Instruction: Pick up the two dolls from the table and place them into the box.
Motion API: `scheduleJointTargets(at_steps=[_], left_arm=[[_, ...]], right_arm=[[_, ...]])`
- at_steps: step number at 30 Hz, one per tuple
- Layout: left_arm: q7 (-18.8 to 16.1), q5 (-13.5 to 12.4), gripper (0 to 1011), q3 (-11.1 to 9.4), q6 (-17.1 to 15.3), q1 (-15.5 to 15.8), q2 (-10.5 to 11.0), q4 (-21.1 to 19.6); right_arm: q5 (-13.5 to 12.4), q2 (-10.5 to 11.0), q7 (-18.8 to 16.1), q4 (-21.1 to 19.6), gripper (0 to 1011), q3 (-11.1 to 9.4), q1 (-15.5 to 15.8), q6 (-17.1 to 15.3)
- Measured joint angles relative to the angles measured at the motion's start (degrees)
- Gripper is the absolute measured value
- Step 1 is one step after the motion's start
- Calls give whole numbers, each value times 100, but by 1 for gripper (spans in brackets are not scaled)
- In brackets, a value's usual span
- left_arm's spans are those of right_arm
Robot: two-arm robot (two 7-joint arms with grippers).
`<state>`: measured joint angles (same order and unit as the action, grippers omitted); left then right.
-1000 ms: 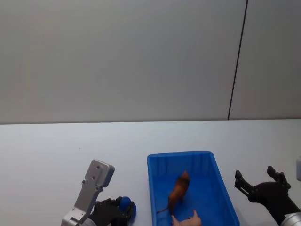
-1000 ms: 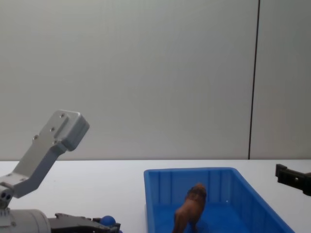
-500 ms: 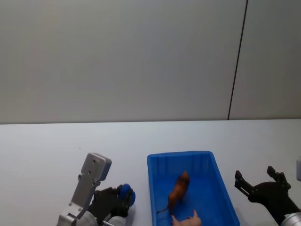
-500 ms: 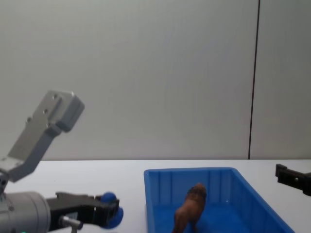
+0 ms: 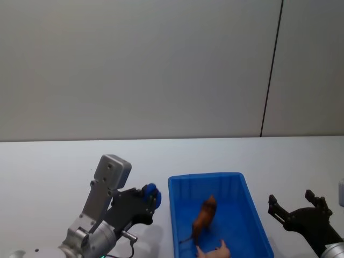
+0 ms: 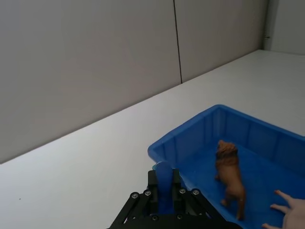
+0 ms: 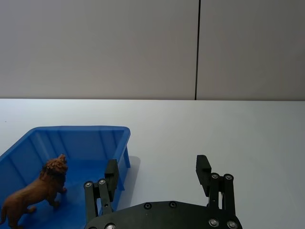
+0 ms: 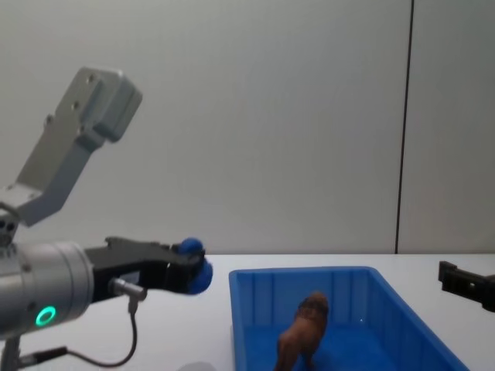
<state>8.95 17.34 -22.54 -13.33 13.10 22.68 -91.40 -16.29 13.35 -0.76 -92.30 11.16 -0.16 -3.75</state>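
Observation:
The blue box [image 5: 204,177] stands on the white table, right of centre. A brown shaggy doll [image 5: 205,216] stands inside it, also seen in the chest view [image 8: 303,331] and both wrist views [image 6: 229,174] [image 7: 37,192]. A pale pink doll [image 5: 215,251] lies in the box's near end [image 6: 291,214]. My left gripper [image 5: 151,196] hovers above the table just left of the box, its black fingers closed on a blue object. My right gripper [image 5: 292,202] rests open to the right of the box [image 7: 157,174].
White table [image 5: 59,166] extends left and behind the box up to a grey wall. A dark vertical seam [image 5: 271,70] runs down the wall at the right. A thin cable [image 8: 128,340] hangs under my left wrist.
My left gripper has risen from low near the table's front and moved forward toward the box's left wall. The right gripper and both dolls have not moved.

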Motion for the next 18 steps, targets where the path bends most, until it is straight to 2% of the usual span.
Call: scheduleJointTargets(at_steps=[10, 18], left_arm=[[476, -133, 100, -15, 117, 151, -74, -60], [861, -267, 65, -88, 188, 376, -262, 126]], right_arm=[[0, 0, 0, 0, 1001, 0, 0, 0], [0, 0, 0, 0, 1001, 0, 0, 0]])
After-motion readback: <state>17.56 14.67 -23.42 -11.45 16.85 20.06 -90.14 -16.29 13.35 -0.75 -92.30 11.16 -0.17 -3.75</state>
